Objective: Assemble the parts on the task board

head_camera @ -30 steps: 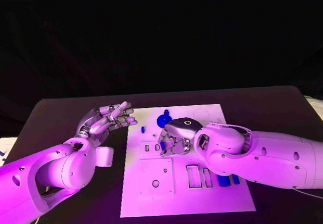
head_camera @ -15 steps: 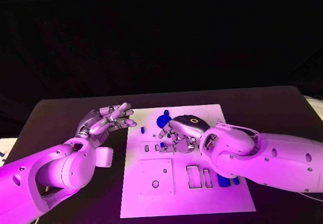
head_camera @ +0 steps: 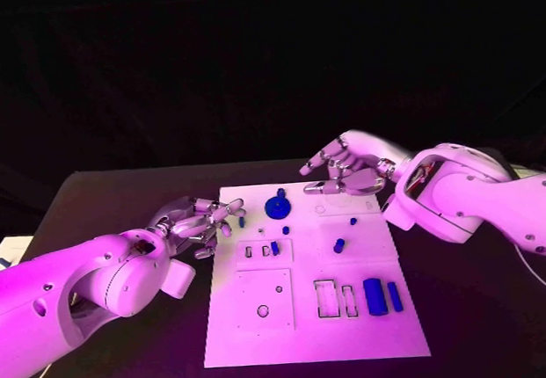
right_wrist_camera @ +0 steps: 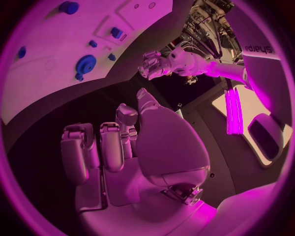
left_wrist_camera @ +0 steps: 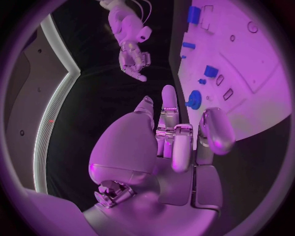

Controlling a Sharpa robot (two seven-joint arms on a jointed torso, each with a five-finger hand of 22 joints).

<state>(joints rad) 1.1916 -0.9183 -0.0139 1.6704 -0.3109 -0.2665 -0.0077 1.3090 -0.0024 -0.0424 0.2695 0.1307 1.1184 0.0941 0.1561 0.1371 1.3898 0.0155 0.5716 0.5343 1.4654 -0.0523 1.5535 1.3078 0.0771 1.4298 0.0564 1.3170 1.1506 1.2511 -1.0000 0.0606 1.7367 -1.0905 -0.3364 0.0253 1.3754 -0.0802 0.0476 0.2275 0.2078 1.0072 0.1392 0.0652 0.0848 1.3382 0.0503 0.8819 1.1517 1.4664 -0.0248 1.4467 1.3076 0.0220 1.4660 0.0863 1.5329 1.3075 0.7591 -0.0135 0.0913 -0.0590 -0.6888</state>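
Parts look small, stiff, light, prob. slick plastic, so pinch each by its sides w/ fingertips. Blue round part (head_camera: 277, 206) sits at 12 o'clock on the white task board (head_camera: 316, 327), small blue pegs (head_camera: 338, 245) mid-board, two blue bars (head_camera: 376, 296) toward 4 o'clock. Left hand (head_camera: 203, 224) at board's 10 o'clock edge, fingers curled, holding nothing; right hand (head_camera: 346, 169) raised over 1 o'clock corner, fingers apart, released.

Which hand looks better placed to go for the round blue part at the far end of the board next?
Probably left: the left hand hovers empty beside the board's left edge, closer to the round blue part; the right hand is raised beyond the task board.
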